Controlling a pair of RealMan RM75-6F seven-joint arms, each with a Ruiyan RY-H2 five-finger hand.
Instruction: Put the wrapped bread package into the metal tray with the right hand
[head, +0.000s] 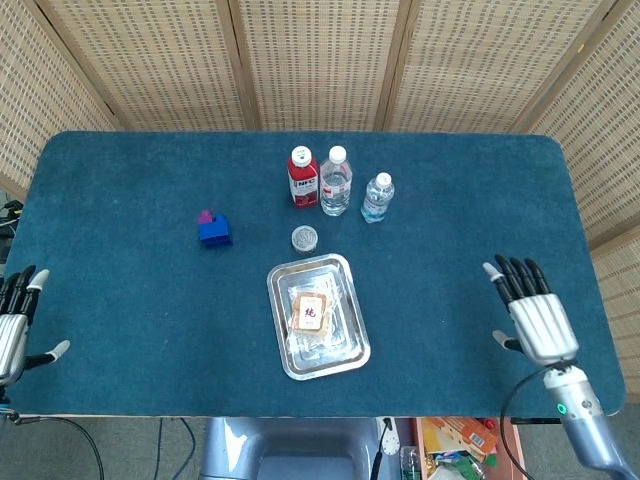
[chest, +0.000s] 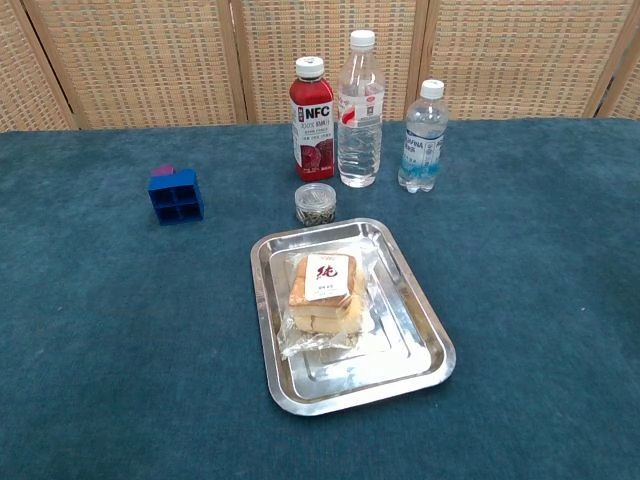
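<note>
The wrapped bread package lies flat inside the metal tray. The right hand is moving in the air well apart, fingers spread, holding nothing. Remaining risk appears slight: a returning arm could nudge the tray toward the small jar.

- A bench with a dark teal cloth top.
- On it: a metal tray, a small jar, a blue block.
- At the back, a red juice bottle and two clear water bottles.

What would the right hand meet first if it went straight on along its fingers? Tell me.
Probably nothing: the right hand points toward the table's far edge over bare blue cloth. The water bottle stands well aside, though height is unclear.
</note>
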